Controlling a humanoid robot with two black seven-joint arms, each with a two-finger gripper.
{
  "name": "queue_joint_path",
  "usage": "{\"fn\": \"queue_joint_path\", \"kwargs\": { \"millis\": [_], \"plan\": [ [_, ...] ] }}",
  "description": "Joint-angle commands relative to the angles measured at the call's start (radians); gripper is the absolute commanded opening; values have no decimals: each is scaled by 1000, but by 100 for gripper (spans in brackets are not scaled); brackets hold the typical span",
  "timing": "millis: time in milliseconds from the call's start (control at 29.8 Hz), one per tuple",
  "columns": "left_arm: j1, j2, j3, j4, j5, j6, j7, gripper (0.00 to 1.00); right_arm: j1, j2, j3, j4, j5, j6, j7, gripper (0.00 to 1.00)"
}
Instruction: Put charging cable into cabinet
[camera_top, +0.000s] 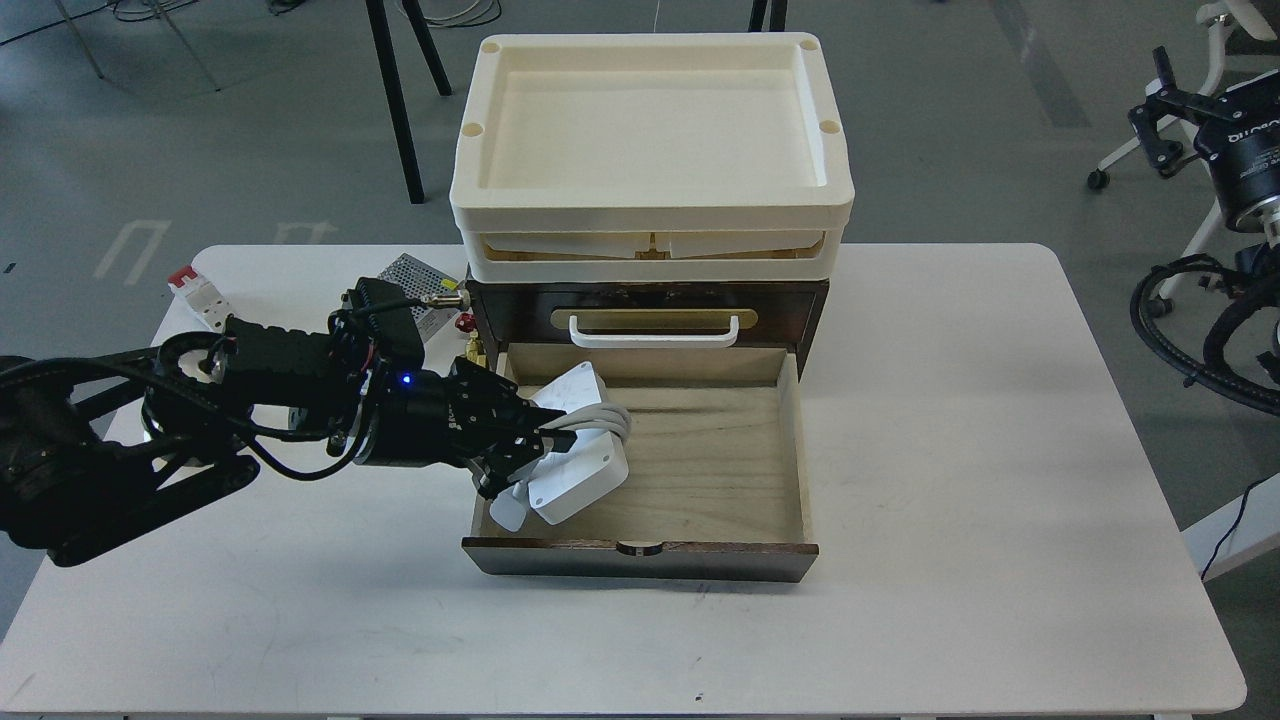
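Left gripper: fingers pinched on the charging cable at its wound middle, where the white cord crosses the block. The block is held tilted, its far end raised, its near end lower. A white plug hangs at the near-left corner, close under the fingers.

Position: cable is carried over the left part of the open drawer, inside its left wall. Whether the low end touches the drawer floor cannot be told; it appears just above or barely resting.

Cabinet: dark brown box at the middle of the white table; lower drawer drawn out toward the near side, pale wood floor bare right of the cable. Upper drawer front with white handle is closed. Cream trays are stacked on top.

Left of the cabinet, partly hidden by the arm: silver perforated box, small white block with red cap.

Right gripper is seen at the top right, off the table.

Progress, as judged: carrying mostly done, cable already within the drawer outline. Left to do: lowering, release, withdrawal of the arm, and probably pushing the drawer shut.
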Motion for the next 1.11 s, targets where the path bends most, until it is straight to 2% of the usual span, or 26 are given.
{"fn": "queue_joint_path", "kwargs": {
  "millis": [0, 67, 201, 436, 537, 638, 738, 839, 940, 1074],
  "plan": [
    [-1, -6, -8, 3, -7, 2, 0, 53, 0, 0, 2, 1, 0, 0, 0, 100],
    [-1, -4, -10, 3, -10, 0, 0, 62, 0, 2, 2, 2, 0, 0, 0, 100],
    [-4, 37, -13, -3, -113, 2, 0, 66, 8, 3, 2, 11, 0, 0, 0, 100],
    [5, 337, -54, -9, -548, -26, 0, 72, 106, 9, -6, 10, -9, 0, -3, 100],
    [56, 375, -57, 69, -870, -21, 0, 72, 133, 16, -6, 16, -57, 0, -3, 100],
    [67, 350, -80, 159, -1343, -32, 0, 75, 143, 25, -23, 22, -142, 22, -1, 100],
    [57, 289, -201, 246, -1743, -84, 0, 76, 155, 58, -46, 27, -231, 22, 8, 100],
    [19, 185, -350, 381, -1903, -278, 0, 76, 140, 126, -32, 22, -235, 22, 9, 100],
    [-22, 2, -505, 556, -1974, -281, 0, 76, 88, 141, -26, 25, -235, 22, 21, 100],
    [-16, -90, -560, 676, -1981, -281, 0, 76, 60, 146, -26, 28, -235, 22, 26, 100]
  ]
}}
